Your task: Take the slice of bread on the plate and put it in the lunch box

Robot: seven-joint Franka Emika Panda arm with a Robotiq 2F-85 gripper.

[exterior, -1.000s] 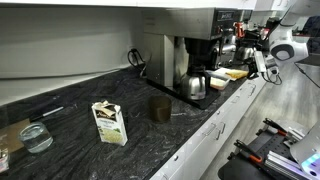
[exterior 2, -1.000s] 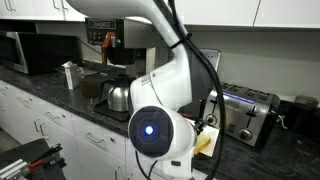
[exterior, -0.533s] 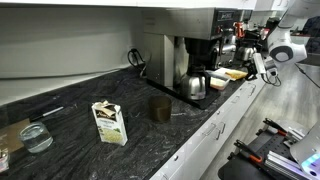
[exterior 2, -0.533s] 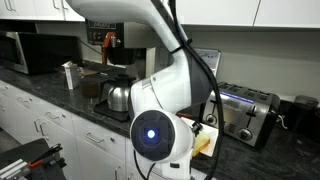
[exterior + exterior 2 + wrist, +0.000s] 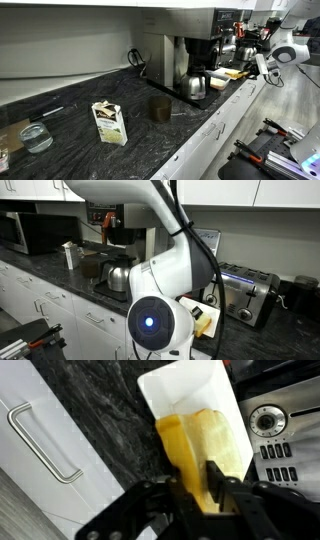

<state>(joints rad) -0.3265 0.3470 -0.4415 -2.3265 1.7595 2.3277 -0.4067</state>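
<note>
In the wrist view a pale yellow slice of bread [image 5: 200, 440] lies on a white plate [image 5: 180, 385] on the dark stone counter. My gripper [image 5: 194, 472] reaches in from the bottom edge, and its two black fingers are closing on the near end of the slice. In an exterior view the gripper [image 5: 256, 63] hangs over the plate [image 5: 236, 73] at the counter's far right. From the opposite side the arm's wrist hides most of the jaws, and only a black fingertip, the slice [image 5: 205, 323] and plate [image 5: 193, 304] show beside it. The lunch box is out of view.
A steel kettle [image 5: 194, 87] and a coffee machine [image 5: 180, 55] stand left of the plate. A toaster [image 5: 245, 292] sits close beside it. A carton [image 5: 108, 122], a dark cup [image 5: 159, 108] and a glass bowl [image 5: 36, 137] stand further along. White cabinet fronts [image 5: 40, 445] run below the counter edge.
The jaws are closing from wide open onto the slice of bread. The wrist has shifted slightly over the plate; nothing else has moved.
</note>
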